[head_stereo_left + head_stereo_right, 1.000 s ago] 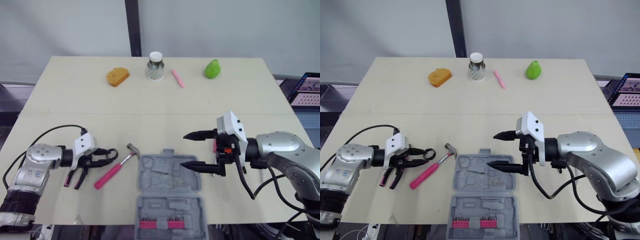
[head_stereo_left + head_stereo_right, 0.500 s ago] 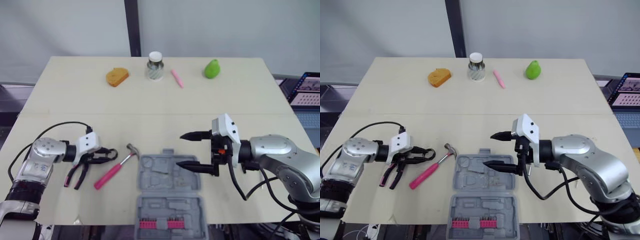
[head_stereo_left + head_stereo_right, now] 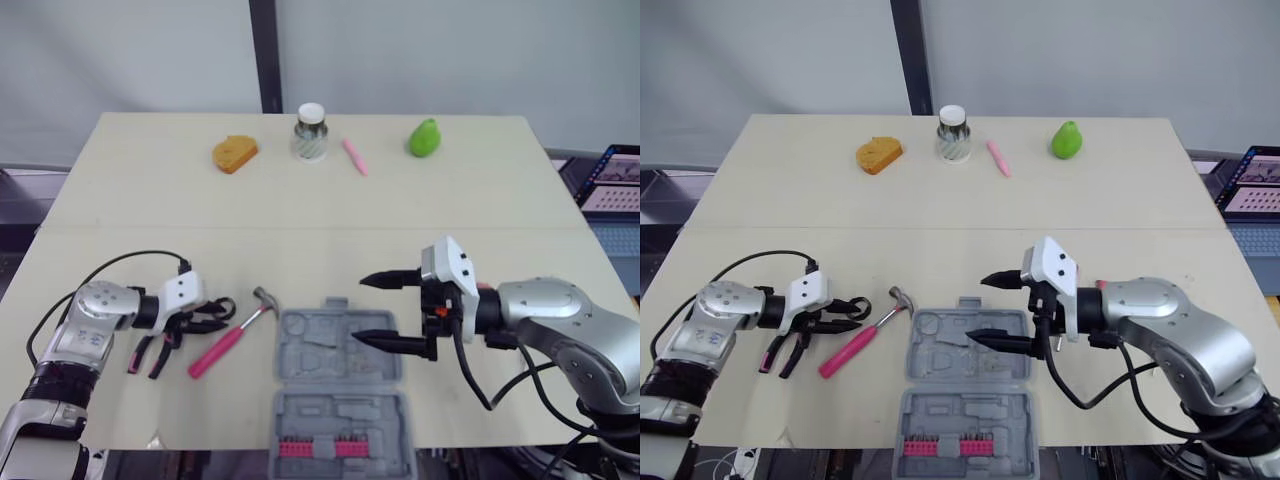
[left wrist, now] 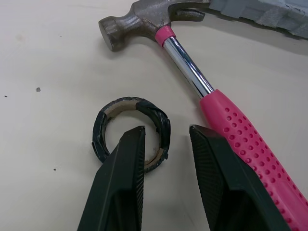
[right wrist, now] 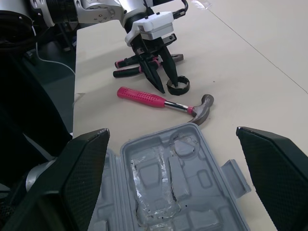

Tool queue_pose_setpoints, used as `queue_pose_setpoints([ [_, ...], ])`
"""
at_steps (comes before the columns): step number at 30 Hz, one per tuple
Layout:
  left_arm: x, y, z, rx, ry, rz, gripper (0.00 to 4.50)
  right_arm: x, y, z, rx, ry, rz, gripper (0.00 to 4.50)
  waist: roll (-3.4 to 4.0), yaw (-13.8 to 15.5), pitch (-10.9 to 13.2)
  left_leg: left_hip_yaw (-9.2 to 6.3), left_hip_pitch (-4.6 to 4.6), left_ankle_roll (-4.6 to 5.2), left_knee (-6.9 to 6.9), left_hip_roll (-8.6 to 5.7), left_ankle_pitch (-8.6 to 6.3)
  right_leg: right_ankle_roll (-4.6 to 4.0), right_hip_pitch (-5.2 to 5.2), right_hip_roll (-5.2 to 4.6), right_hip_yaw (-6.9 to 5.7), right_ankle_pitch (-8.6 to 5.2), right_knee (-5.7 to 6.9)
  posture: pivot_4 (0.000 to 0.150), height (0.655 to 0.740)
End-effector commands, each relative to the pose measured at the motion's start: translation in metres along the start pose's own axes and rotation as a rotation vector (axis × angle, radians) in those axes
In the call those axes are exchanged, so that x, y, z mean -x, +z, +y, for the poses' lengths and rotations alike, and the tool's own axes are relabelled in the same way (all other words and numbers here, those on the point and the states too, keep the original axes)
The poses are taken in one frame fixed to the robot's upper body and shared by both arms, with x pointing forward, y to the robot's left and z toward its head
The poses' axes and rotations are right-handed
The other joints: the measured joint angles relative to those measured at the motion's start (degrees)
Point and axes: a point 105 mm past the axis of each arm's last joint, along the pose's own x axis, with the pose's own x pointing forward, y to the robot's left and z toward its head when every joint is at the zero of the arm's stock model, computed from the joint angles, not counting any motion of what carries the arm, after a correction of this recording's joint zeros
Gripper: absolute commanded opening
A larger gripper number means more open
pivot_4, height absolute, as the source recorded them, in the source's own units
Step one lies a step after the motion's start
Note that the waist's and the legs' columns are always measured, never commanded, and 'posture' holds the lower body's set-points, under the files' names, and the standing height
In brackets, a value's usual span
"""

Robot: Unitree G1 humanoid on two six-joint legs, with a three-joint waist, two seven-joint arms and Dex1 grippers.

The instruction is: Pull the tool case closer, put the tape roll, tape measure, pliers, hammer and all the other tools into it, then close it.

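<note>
Left claw (image 4: 166, 134) is low over the tape roll (image 4: 139, 103), fingers (image 4: 120, 183) a narrow gap apart and holding nothing. In the left wrist view one tip sits over the hole of the ring. The other tip is outside the ring, in the slot between it and the pink grip of the hammer (image 4: 192, 77). So the two tips bracket the hammer-side wall of the roll; whether they touch it I cannot tell. The roll lies flat on the tabletop (image 3: 300, 200), hole up, just beside the hammer shaft and apart from it. The hammer's long axis runs diagonally, with the head near the far left corner of the tool case (image 3: 340, 345) and the grip pointing back toward the robot's left. The pliers (image 3: 150, 352) lie under the left wrist, further to the left. The case is open and flat at the near edge, to the robot's right of the roll, with the hammer lying between roll and case. Right claw (image 3: 360, 310) is spread wide and empty over the far right part of the case. Judgement: the left arm is the nearer one for the roll. A pinch on the ring wall looks set up. The outer finger has little room beside the hammer grip and could nudge it.
</note>
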Motion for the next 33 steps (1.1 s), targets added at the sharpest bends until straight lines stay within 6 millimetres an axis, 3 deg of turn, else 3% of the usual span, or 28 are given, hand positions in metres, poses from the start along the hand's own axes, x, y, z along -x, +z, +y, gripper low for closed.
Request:
queue_pose_setpoints([
  [1, 0.002, 0.004, 0.004, -0.028, 0.012, -0.002, 1.6, 0.0, 0.007, 0.007, 0.048, 0.012, -0.019, 4.5, 0.0, 0.0, 0.0, 0.0, 0.0, 0.0, 0.0, 0.0, 0.0, 0.0, 0.0, 0.0, 0.0, 0.0, 0.0, 0.15, 0.74],
  [2, 0.002, 0.005, 0.004, -0.027, 0.013, -0.003, 1.6, 0.0, 0.006, 0.007, 0.046, 0.012, -0.019, 4.5, 0.0, 0.0, 0.0, 0.0, 0.0, 0.0, 0.0, 0.0, 0.0, 0.0, 0.0, 0.0, 0.0, 0.0, 0.0, 0.15, 0.74],
  [5, 0.002, 0.005, 0.004, -0.026, 0.014, -0.006, 0.22, 0.0, 0.005, 0.008, 0.042, 0.015, -0.018, 4.5, 0.0, 0.0, 0.0, 0.0, 0.0, 0.0, 0.0, 0.0, 0.0, 0.0, 0.0, 0.0, 0.0, 0.0, 0.0, 0.15, 0.74],
  [6, 0.002, 0.005, 0.004, -0.026, 0.015, -0.007, 0.1, 0.0, 0.004, 0.008, 0.042, 0.016, -0.018, 4.5, 0.0, 0.0, 0.0, 0.0, 0.0, 0.0, 0.0, 0.0, 0.0, 0.0, 0.0, 0.0, 0.0, 0.0, 0.0, 0.15, 0.74],
  [14, 0.01, 0.013, 0.009, -0.036, 0.038, -0.021, 0.1, 0.0, 0.002, 0.011, 0.035, 0.026, -0.023, 4.5, 0.0, 0.0, 0.0, 0.0, 0.0, 0.0, 0.0, 0.0, 0.0, 0.0, 0.0, 0.0, 0.0, 0.0, 0.0, 0.15, 0.74],
  [18, 0.018, 0.039, 0.011, -0.05, 0.033, -0.093, 0.1, 0.002, 0.001, 0.013, 0.032, 0.029, -0.02, 4.5, -0.01, 0.1, 0.0, -0.01, 0.0, 0.0, 0.01, 0.0, 0.0, 0.0, 0.0, 0.0, 0.0, 0.0, 0.0, 0.15, 0.74],
  [20, 0.017, 0.064, 0.006, -0.054, -0.008, -0.171, 0.1, 0.006, -0.003, 0.015, 0.026, 0.027, 0.001, 4.5, -0.02, 0.2, 0.0, -0.02, -0.01, 0.0, 0.01, 0.0, 0.0, 0.0, 0.0, 0.0, 0.0, 0.0, 0.0, 0.15, 0.74],
  [22, 0.012, 0.085, -0.005, -0.053, -0.061, -0.24, 0.1, 0.01, -0.007, 0.016, 0.021, 0.014, 0.02, 4.5, -0.02, 0.2, 0.0, -0.03, -0.02, 0.0, 0.03, 0.0, 0.0, 0.0, 0.02, -0.01, 0.02, 0.0, 0.0, 0.15, 0.74],
  [26, -0.005, 0.108, -0.029, -0.031, -0.151, -0.308, 0.1, 0.017, -0.011, 0.015, 0.02, -0.02, 0.042, 4.5, -0.03, 0.1, 0.0, -0.04, 0.0, 0.0, 0.02, 0.0, 0.0, 0.01, 0.04, 0.0, 0.03, 0.01, 0.0, 0.15, 0.74],
  [30, -0.027, 0.11, -0.051, -0.04, -0.226, -0.301, 0.1, 0.031, -0.009, 0.014, 0.032, -0.074, 0.061, 4.5, -0.03, 0.1, 0.0, -0.04, 0.01, 0.0, 0.01, 0.0, 0.0, 0.01, 0.03, 0.0, 0.03, 0.01, -0.01, 0.15, 0.74],
  [33, -0.04, 0.105, -0.056, -0.057, -0.242, -0.269, 0.1, 0.042, -0.009, 0.012, 0.039, -0.115, 0.088, 4.5, -0.05, 0.2, 0.0, -0.04, 0.0, 0.0, 0.03, 0.0, 0.0, 0.01, 0.04, 0.0, 0.03, 0.01, -0.02, 0.15, 0.74],
])
